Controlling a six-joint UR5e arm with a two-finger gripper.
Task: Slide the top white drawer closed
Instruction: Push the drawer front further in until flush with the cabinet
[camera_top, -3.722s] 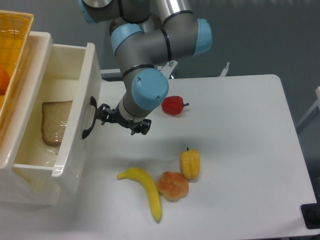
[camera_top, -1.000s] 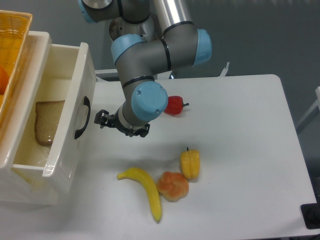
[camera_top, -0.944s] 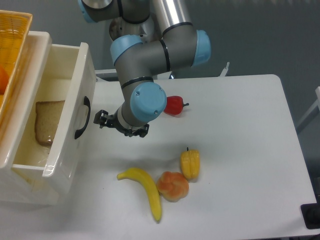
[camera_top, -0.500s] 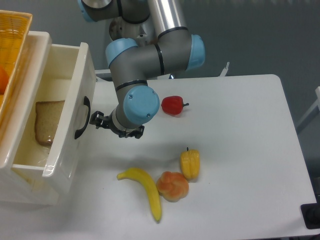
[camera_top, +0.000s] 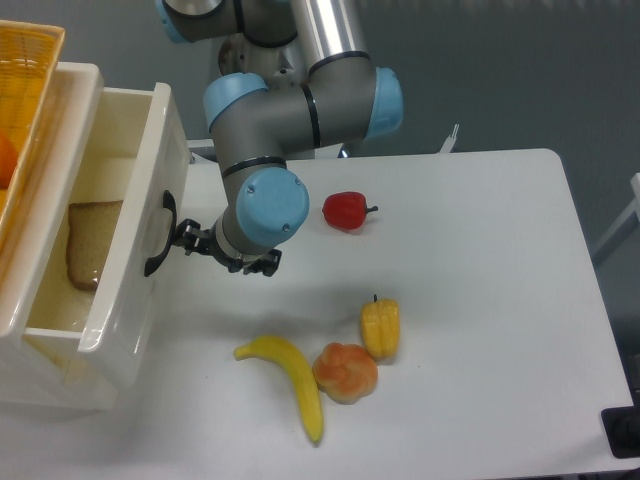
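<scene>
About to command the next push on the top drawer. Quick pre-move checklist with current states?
1. Top white drawer not yet closed: ok, it juts well out of the cabinet.
2. Claw lined up at the black handle: ok, right beside it.
3. Claw touching the drawer front: yes.
4. Claw open or shut: cannot tell.
5. Bread slice lies flat inside, nothing over the rim: ok.
6. Banana and red pepper away from the drawer: ok.

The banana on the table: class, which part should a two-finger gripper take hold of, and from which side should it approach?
Grip the banana at its thick middle, coming straight down from above. It lies flat on the table, so the jaws should close across its narrow width. The bread roll sits close on its right, so the top is probably the clearest approach.
</scene>
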